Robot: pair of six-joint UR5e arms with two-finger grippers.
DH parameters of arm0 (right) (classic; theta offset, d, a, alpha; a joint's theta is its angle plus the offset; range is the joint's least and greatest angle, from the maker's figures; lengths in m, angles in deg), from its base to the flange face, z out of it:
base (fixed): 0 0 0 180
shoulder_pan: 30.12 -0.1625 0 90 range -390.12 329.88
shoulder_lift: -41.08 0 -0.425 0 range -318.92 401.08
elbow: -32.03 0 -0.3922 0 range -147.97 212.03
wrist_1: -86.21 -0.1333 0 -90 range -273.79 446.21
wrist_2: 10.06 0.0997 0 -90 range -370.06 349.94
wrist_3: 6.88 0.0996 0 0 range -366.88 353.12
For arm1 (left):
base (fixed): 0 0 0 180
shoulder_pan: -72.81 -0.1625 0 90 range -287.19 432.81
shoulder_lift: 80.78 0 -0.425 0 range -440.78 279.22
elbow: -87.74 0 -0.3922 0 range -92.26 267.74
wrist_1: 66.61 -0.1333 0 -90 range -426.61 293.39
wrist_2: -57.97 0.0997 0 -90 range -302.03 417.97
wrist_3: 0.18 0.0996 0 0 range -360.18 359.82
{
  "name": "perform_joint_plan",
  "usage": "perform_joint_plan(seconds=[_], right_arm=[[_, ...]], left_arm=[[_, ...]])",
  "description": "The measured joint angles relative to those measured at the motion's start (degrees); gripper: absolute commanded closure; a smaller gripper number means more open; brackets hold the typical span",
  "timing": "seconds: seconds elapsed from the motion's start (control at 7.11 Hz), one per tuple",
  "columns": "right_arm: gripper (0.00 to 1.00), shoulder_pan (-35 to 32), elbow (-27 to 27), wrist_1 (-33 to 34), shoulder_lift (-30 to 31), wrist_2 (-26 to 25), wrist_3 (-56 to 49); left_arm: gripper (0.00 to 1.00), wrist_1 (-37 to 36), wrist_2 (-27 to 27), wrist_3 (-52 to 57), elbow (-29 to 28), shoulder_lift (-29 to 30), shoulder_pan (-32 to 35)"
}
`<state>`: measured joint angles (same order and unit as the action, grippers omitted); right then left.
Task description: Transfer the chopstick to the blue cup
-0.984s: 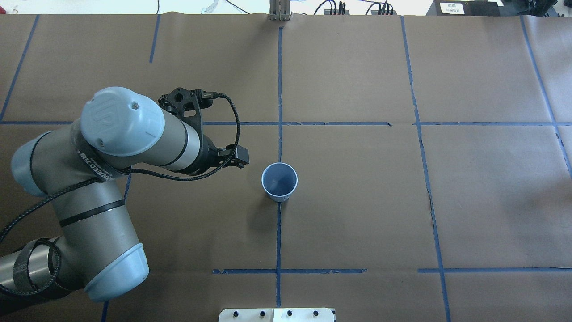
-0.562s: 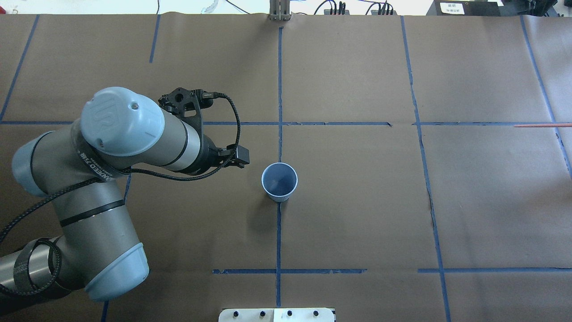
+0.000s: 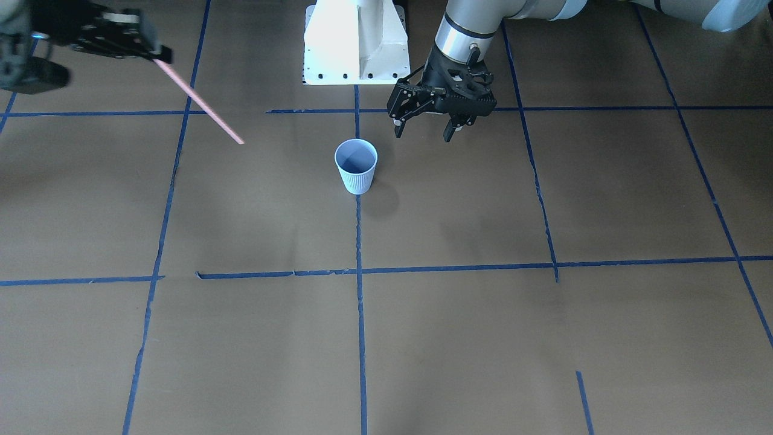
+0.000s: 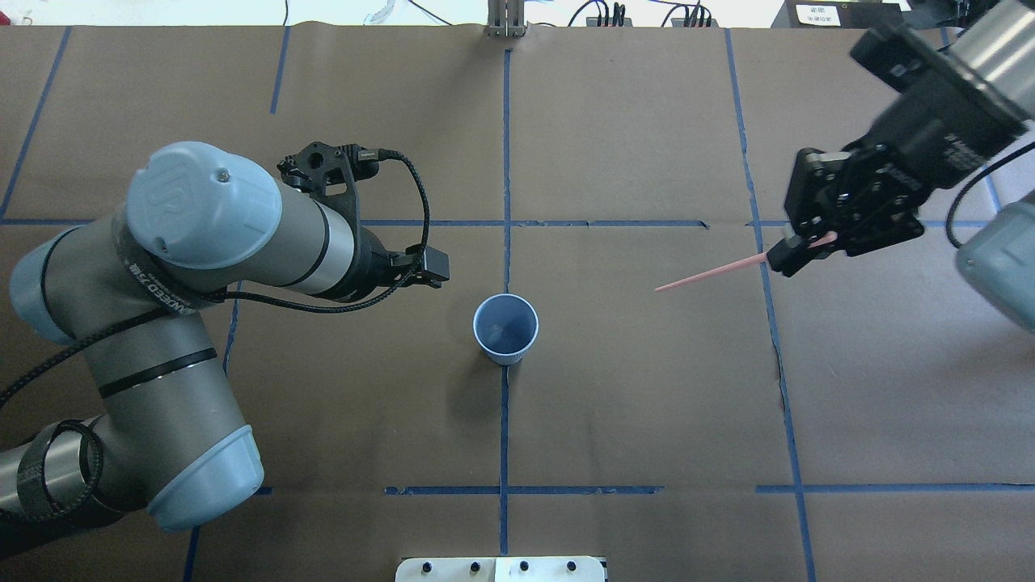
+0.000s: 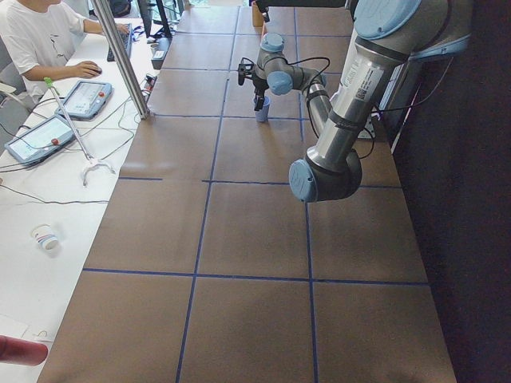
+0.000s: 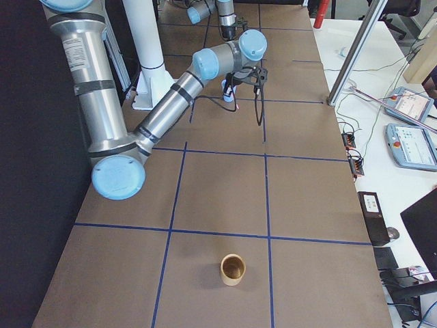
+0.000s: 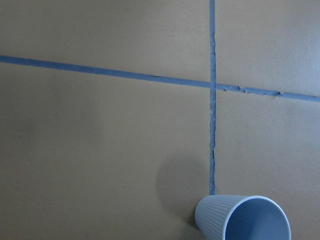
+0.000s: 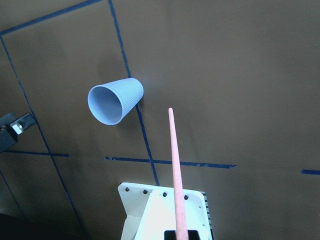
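The blue cup stands upright at the table's middle on a tape line; it also shows as the ribbed cup and in both wrist views. My right gripper is shut on one end of the pinkish chopstick, held in the air to the cup's right, its free tip pointing at the cup. The chopstick slants down from that gripper. In the right wrist view the stick ends short of the cup. My left gripper hangs open and empty just beside the cup.
The white robot base sits at the table's near edge. A brown cup stands far off at the table's right end. Beyond the far side a person sits at a desk with pendants, and a metal pole rises there.
The right arm has come in from the right with the chopstick and moved it toward the cup. The left arm has barely moved.
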<state>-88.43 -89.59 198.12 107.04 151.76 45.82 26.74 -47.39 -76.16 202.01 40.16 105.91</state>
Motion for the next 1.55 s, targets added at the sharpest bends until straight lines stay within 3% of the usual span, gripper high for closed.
perform_joint_plan(seconds=[0.28, 0.42, 0.7, 0.98, 1.12, 1.27, 1.41, 1.55], right_arm=[[0.98, 6.55, 7.05, -13.95, -5.97, -1.77, 12.45], [0.98, 8.81, 10.4, -18.33, -8.66, -4.28, 16.49], [0.98, 11.02, 14.77, -22.05, -11.97, -7.3, 19.33], [0.97, 12.98, 18.54, -22.98, -14.3, -9.85, 19.77], [0.83, 14.32, 20.41, -23.23, -14.89, -10.97, 19.85], [0.46, 15.97, 21.94, -23.45, -15.2, -11.99, 19.88], [0.0, 17.45, 22.71, -23.53, -15.4, -13.24, 20.03], [0.0, 18.65, 22.95, -23.56, -15.52, -15.04, 20.78]], left_arm=[[0.0, 0.05, -1.78, 0.55, -0.07, -1.06, 4.64], [0.0, 0.11, -5.21, 2.38, -0.24, -2.16, 8.44], [0.0, 0.18, -12.62, 8.37, -0.3, -5.49, 15.27], [0.0, 0.27, -14.7, 11.11, -0.22, -8.09, 17.18], [0.0, 1.14, -14.91, 11.46, -0.27, -9.45, 17.35], [0.0, 2.82, -15.0, 11.59, -0.4, -10.8, 17.39], [0.0, 3.92, -15.03, 11.62, -0.49, -11.63, 17.42], [0.0, 4.41, -15.05, 11.63, -0.51, -11.97, 17.43]])
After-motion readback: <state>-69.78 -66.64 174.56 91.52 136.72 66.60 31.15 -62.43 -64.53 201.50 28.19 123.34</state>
